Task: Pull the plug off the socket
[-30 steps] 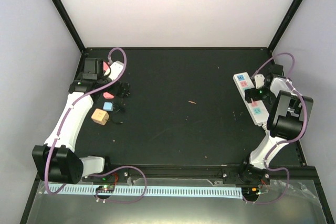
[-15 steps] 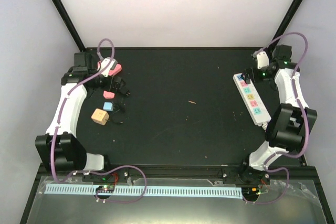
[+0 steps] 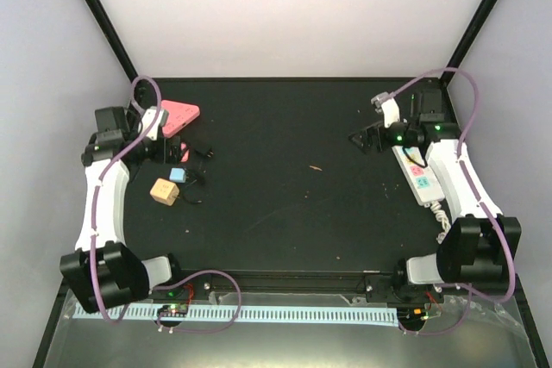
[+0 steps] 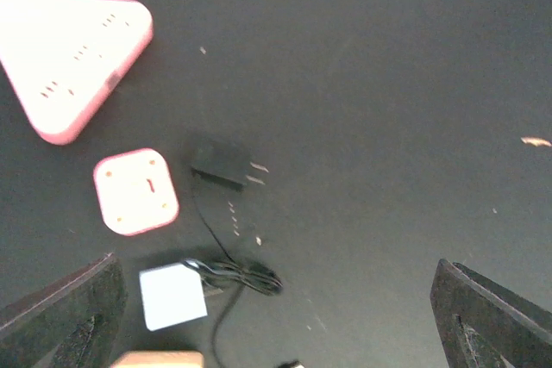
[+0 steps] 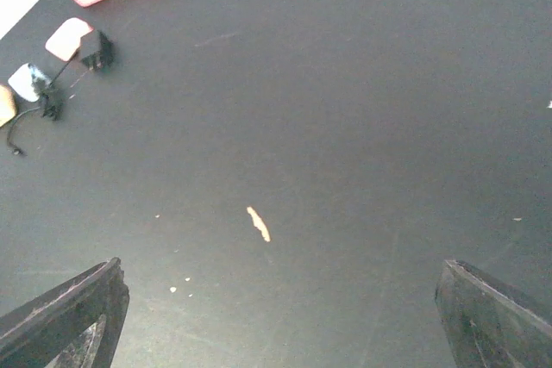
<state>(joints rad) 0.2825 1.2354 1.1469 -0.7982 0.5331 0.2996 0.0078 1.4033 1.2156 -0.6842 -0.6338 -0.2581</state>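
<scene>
Right tool (image 3: 362,140) open, apart from socket (image 3: 423,184) beneath arm.

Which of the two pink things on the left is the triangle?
The larger pink block, farther back; the small pink block is a rounded square.

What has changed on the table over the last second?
The right gripper swung off the socket toward the middle of the table, jaws open and empty. The left gripper drew back leftward, uncovering the pink triangular block. The socket and the tan block lie where they were.
</scene>
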